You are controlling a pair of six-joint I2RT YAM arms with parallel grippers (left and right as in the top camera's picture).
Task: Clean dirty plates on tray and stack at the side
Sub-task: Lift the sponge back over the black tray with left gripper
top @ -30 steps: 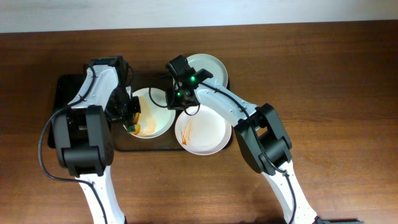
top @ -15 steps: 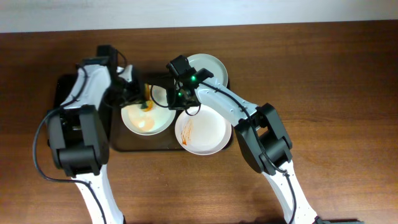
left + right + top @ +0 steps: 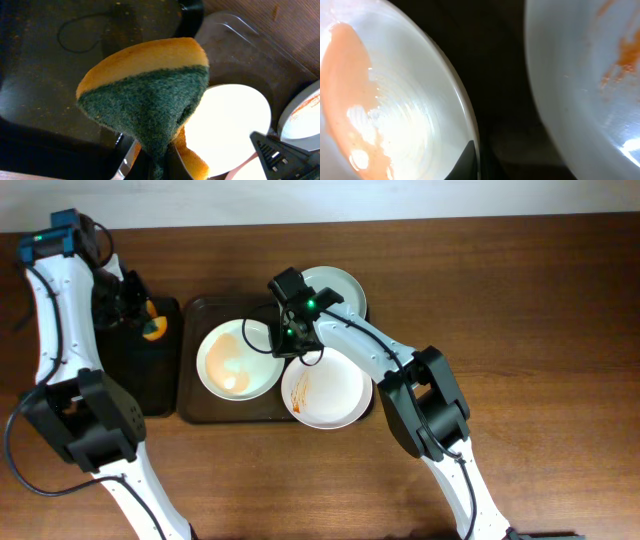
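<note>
Three white plates are in the overhead view. The left plate (image 3: 238, 360) lies on the brown tray (image 3: 262, 414) with a pale orange smear in its middle. My right gripper (image 3: 289, 347) is shut on its right rim, and the wrist view shows that rim (image 3: 470, 125) pinched between the jaws. The front plate (image 3: 326, 392) carries orange streaks. The back plate (image 3: 336, 288) has orange streaks too. My left gripper (image 3: 140, 320) is shut on a yellow-and-green sponge (image 3: 150, 90) above the black tray (image 3: 140, 375), well left of the plates.
The narrow black tray (image 3: 45, 65) sits directly left of the brown tray. Bare wooden table (image 3: 540, 330) surrounds both trays. The right arm reaches across the back plate and the brown tray's far edge.
My left arm has swung left off the left plate, carrying the sponge over to the black tray. The plate's smear looks fainter. The right gripper has kept still on the rim.
</note>
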